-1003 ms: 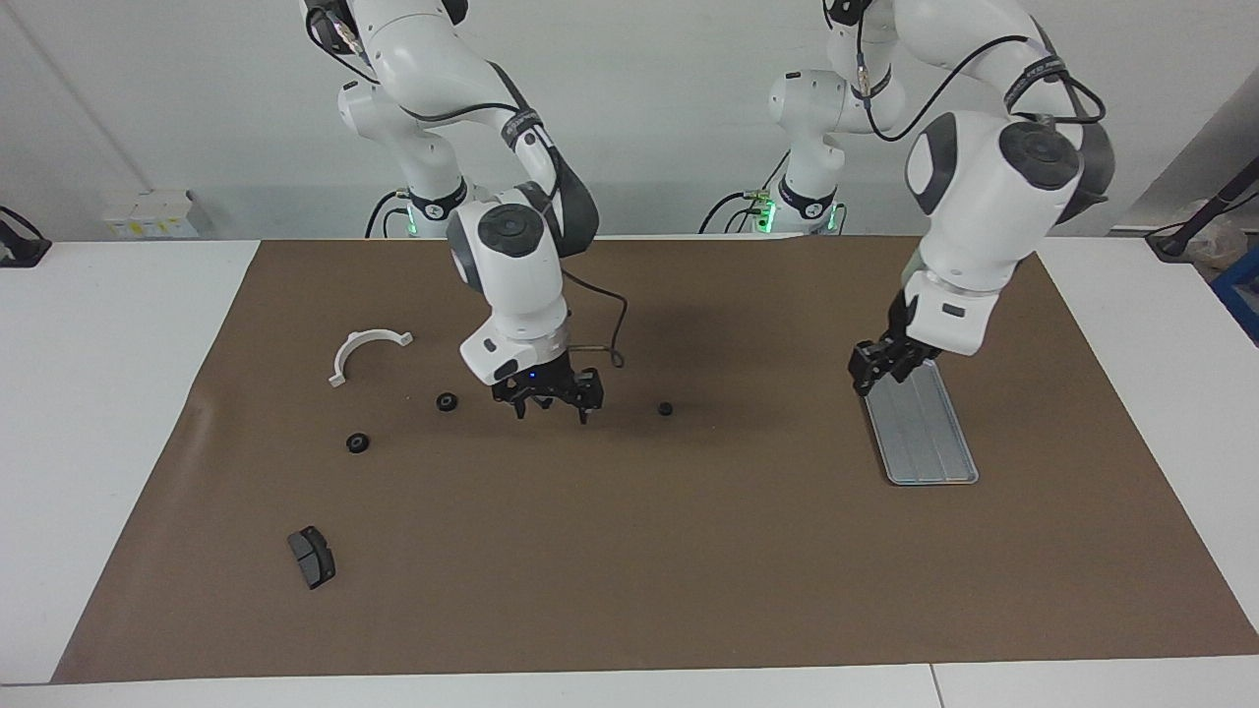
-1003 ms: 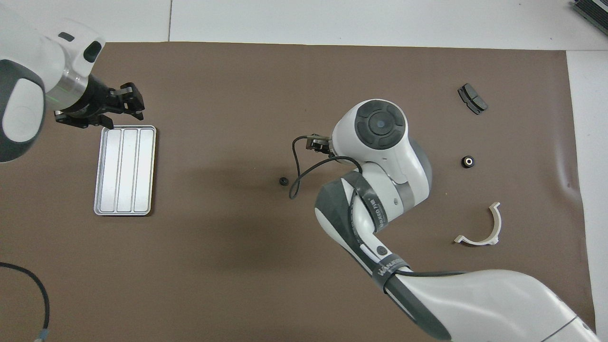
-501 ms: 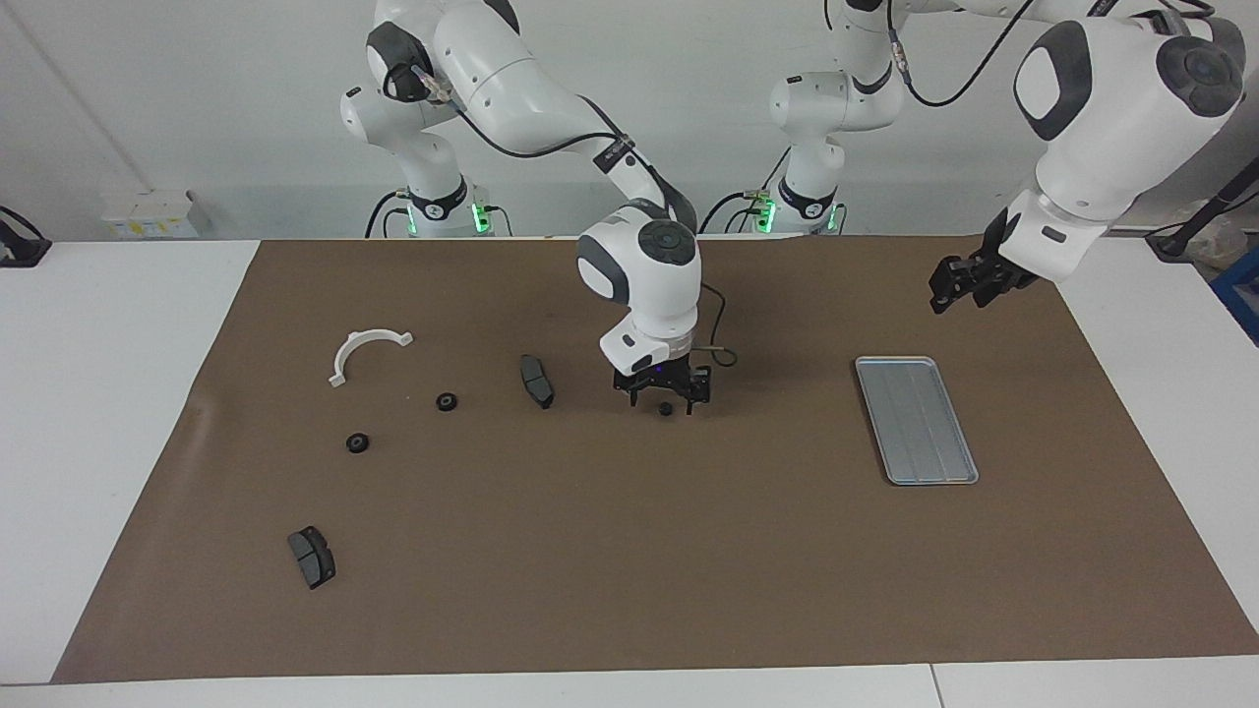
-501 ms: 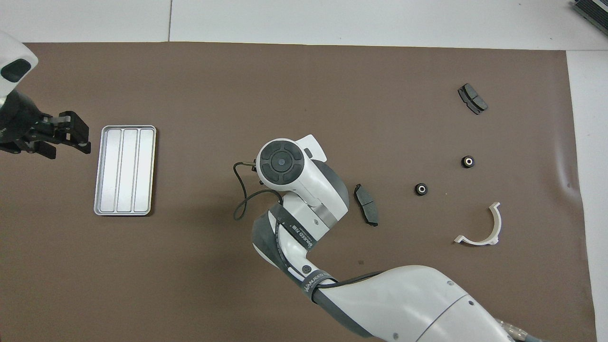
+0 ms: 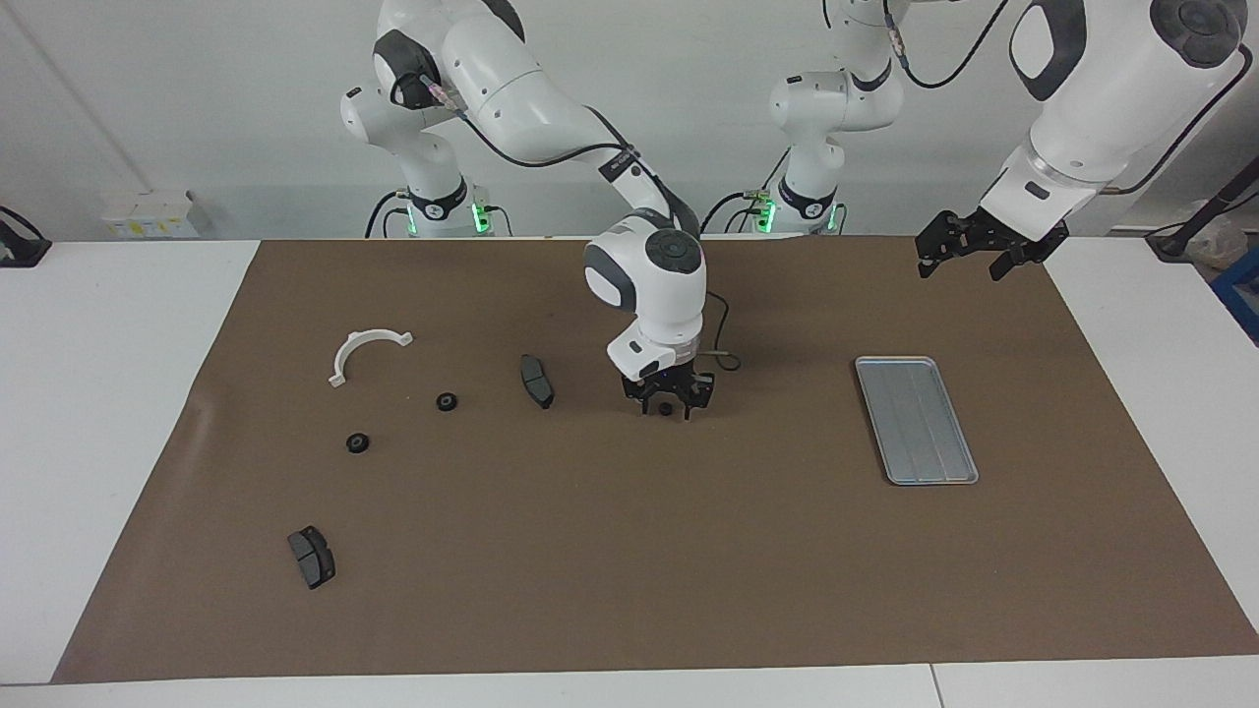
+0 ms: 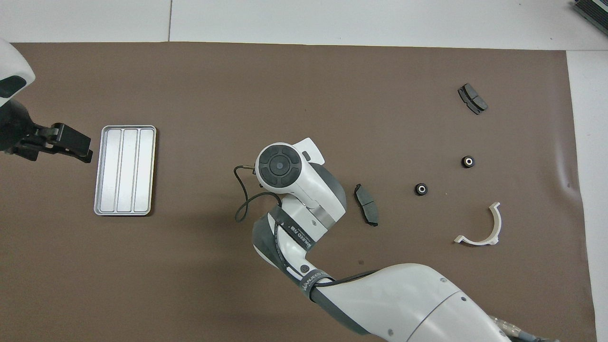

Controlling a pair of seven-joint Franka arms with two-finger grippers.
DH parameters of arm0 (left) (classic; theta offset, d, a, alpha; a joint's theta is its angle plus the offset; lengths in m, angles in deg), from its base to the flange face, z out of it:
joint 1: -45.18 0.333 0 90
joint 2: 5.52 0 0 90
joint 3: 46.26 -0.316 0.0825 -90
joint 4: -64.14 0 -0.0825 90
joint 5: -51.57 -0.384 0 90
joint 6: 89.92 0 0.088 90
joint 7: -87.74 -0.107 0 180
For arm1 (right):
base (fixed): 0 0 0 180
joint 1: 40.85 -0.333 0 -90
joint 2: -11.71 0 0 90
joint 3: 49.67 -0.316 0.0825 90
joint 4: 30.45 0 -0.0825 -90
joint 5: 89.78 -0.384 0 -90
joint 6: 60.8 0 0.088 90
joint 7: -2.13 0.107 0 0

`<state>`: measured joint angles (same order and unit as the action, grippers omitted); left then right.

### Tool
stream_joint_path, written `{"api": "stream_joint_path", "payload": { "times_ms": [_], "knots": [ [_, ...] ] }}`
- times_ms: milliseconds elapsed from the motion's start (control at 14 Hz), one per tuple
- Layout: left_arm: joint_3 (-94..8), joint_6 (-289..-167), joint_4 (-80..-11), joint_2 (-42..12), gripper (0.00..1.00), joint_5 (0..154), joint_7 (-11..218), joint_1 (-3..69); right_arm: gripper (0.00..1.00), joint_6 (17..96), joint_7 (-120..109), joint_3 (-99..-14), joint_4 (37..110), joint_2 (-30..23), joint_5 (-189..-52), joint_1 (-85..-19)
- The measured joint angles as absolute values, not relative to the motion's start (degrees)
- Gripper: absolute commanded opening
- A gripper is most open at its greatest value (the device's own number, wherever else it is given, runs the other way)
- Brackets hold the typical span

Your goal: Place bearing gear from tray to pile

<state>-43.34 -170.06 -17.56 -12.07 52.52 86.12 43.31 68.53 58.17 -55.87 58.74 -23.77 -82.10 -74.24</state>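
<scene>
1. The right gripper was down on the mat mid-table, fingers either side of a small black bearing gear; couldn't tell if it actually pinched it.
2. The left gripper hung with its jaws spread wide apart, up near the tray.
3. The pile's white bracket lay toward the right arm's end.

One high camera faces the robots across the table; another looks steeply down; both share the mat.

Right claw low at the mat, left claw raised, spread.
</scene>
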Motion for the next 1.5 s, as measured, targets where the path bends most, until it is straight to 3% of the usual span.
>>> {"api": "stream_joint_path", "payload": {
  "times_ms": [143, 501, 573, 1003, 1504],
  "knots": [
    [-43.4, -170.1, -17.6, -12.1, 1.0, 52.5, 86.1, 43.3, 0.47, 68.5, 58.2, -55.9, 59.0, -23.8, -81.9, -74.2],
    [-43.7, -177.4, -18.0, -12.0, 1.0, 52.3, 85.9, 43.4, 0.08, 68.5, 58.1, -55.9, 59.3, -23.7, -81.9, -74.4],
    [-43.7, -178.8, -18.3, -12.0, 1.0, 52.2, 85.8, 43.4, 0.06, 68.4, 58.1, -55.9, 59.2, -23.7, -81.9, -74.4],
    [-43.8, -180.1, -19.2, -12.0, 1.0, 52.0, 85.8, 43.4, 0.04, 68.5, 53.2, -55.2, 58.2, -22.9, -81.1, -71.3],
    [-43.8, -180.1, -20.4, -11.3, 1.0, 52.0, 85.8, 43.4, 0.05, 68.2, 35.2, -55.1, 58.2, -20.7, -81.1, -57.1]
  ]
}}
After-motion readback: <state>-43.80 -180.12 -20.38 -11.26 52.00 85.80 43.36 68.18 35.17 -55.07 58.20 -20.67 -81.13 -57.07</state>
